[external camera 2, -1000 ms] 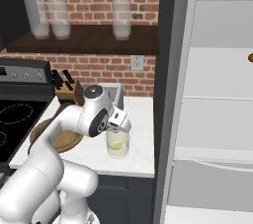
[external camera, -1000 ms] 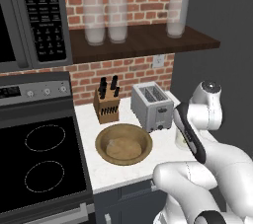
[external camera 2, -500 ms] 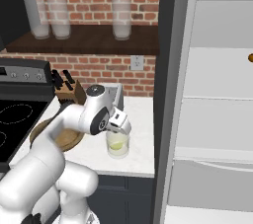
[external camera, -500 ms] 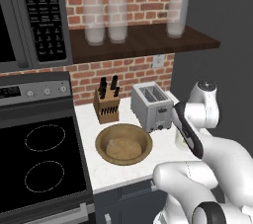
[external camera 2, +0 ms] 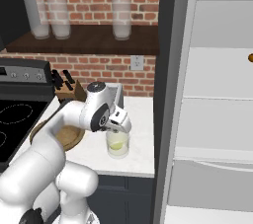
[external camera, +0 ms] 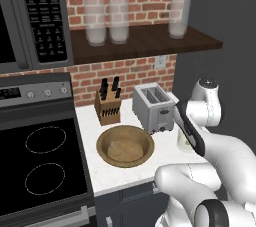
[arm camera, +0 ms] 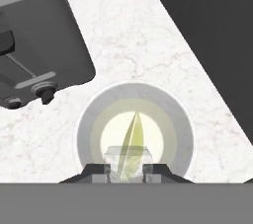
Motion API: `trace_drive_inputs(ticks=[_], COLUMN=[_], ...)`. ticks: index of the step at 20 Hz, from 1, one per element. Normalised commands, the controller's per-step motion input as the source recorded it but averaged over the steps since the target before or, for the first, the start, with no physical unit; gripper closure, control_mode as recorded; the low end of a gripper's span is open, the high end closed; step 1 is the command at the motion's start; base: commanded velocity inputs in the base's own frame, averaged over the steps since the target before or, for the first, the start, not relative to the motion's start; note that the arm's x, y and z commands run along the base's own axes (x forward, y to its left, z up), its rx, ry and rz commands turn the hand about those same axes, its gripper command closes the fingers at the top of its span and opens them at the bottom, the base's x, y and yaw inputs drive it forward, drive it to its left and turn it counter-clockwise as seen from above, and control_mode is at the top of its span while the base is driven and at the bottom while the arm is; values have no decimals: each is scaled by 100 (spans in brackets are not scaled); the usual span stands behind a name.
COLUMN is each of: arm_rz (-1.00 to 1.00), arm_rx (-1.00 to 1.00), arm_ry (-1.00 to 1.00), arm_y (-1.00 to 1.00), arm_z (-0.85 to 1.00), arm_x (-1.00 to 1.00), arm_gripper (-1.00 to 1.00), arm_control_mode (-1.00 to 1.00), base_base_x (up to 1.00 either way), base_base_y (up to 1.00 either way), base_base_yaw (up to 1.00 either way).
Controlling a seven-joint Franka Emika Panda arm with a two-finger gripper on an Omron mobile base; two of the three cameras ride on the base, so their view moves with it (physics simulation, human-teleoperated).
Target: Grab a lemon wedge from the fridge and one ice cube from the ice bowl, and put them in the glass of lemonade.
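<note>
Hovering over the glass [arm camera: 133, 134], your gripper [arm camera: 126, 169] pinches an ice cube [arm camera: 123, 161] between narrowly parted fingers; the wedge [arm camera: 132, 136] already floats in the lemonade. Next, open and let it drop.

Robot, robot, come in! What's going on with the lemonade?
End effector right over the glass of lemonade, pinching a clear ice cube. Lemon wedge in the drink. Toaster close beside, not blocking.

We count three tall glasses [external camera: 119, 18], one toaster [external camera: 154, 107], one knife block [external camera: 107, 111], one bowl [external camera: 125, 145], one tumbler [external camera 2: 117, 144].
</note>
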Motion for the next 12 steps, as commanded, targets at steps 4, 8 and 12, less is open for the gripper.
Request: trace_drive_inputs(ticks=[4,8,12], arm_rz=[0,0,0], arm_rx=[0,0,0], arm_ry=[0,0,9], arm_y=[0,0,0], arm_z=[21,13,2], arm_x=[0,0,8], arm_gripper=[100,100,100], arm_control_mode=[-100,-100,-100], base_base_x=[0,0,0], base_base_y=[0,0,0], base_base_yaw=[0,0,0])
